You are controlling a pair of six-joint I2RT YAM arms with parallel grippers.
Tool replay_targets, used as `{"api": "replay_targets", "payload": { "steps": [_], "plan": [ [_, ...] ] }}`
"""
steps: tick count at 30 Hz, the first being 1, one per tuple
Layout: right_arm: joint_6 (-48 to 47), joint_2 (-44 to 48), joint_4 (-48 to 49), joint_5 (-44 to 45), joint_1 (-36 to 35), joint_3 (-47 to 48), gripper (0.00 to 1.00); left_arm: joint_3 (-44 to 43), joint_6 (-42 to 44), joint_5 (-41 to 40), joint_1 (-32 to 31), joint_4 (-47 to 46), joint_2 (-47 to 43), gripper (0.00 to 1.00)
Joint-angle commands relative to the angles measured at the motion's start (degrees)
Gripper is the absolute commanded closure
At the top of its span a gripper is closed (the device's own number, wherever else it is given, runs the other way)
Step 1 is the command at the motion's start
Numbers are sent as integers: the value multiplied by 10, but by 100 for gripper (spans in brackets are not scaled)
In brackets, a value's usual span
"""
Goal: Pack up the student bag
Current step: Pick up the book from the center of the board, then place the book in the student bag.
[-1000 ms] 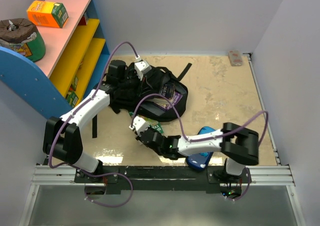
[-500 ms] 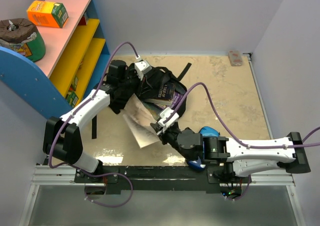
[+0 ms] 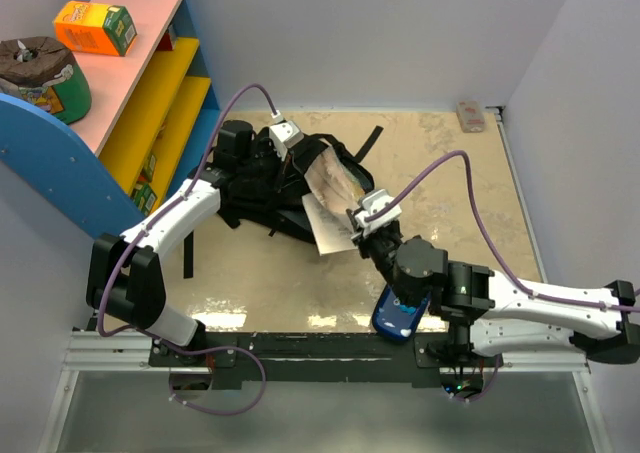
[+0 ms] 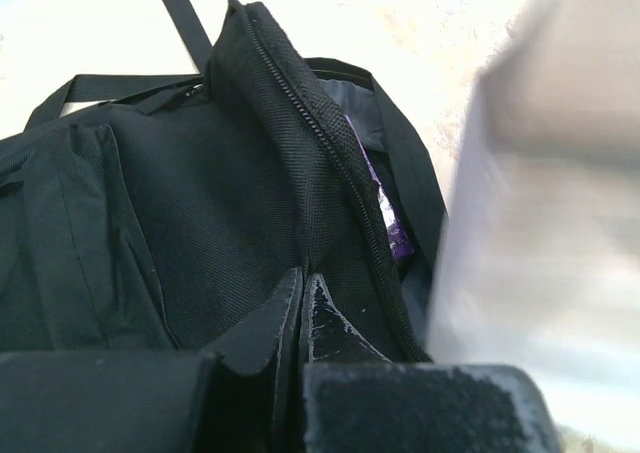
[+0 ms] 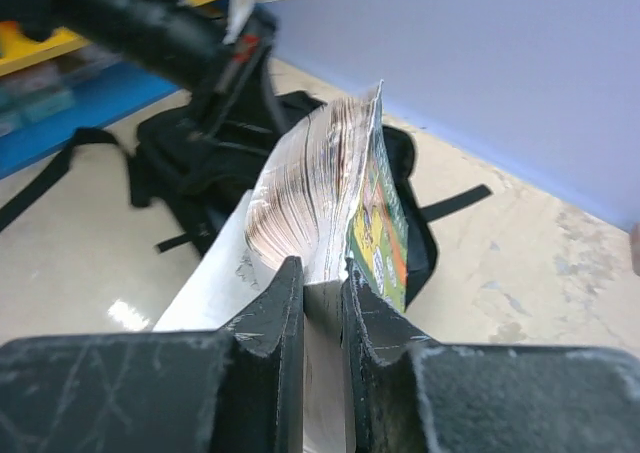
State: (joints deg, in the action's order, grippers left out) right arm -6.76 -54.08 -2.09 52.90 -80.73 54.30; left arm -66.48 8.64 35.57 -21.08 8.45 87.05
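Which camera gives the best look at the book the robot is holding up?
The right wrist view: the book fills it, pages fanned and colourful cover showing, pinched between the fingers. The top view shows it small above the backpack; the left wrist view shows only a pale blur.

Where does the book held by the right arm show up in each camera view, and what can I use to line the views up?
Top external: the book is centre, fanned open over the student bag.
Left wrist: likely the blurred pale shape at the right edge.
Right wrist: the book is centre, pinched between the right arm's fingers.
Shared landmark: the black student bag, in all three.
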Motion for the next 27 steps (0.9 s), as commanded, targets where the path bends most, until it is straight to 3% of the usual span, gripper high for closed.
{"api": "replay_targets", "payload": {
  "steps": [1,13,22,27],
  "plan": [
    [-36,14,92,-28,76,-11,100,-28,4,20,-2,-10,-13,100],
    [-43,-88,219,-124,183,-60,100,-44,-30,48,-2,-8,-28,100],
    [12,-145,218,-163,184,-101,100,-44,-49,50,-3,-26,-43,100],
    [-32,-160,229,-211,184,-90,100,-41,-57,59,-2,-37,-49,100]
  ]
}}
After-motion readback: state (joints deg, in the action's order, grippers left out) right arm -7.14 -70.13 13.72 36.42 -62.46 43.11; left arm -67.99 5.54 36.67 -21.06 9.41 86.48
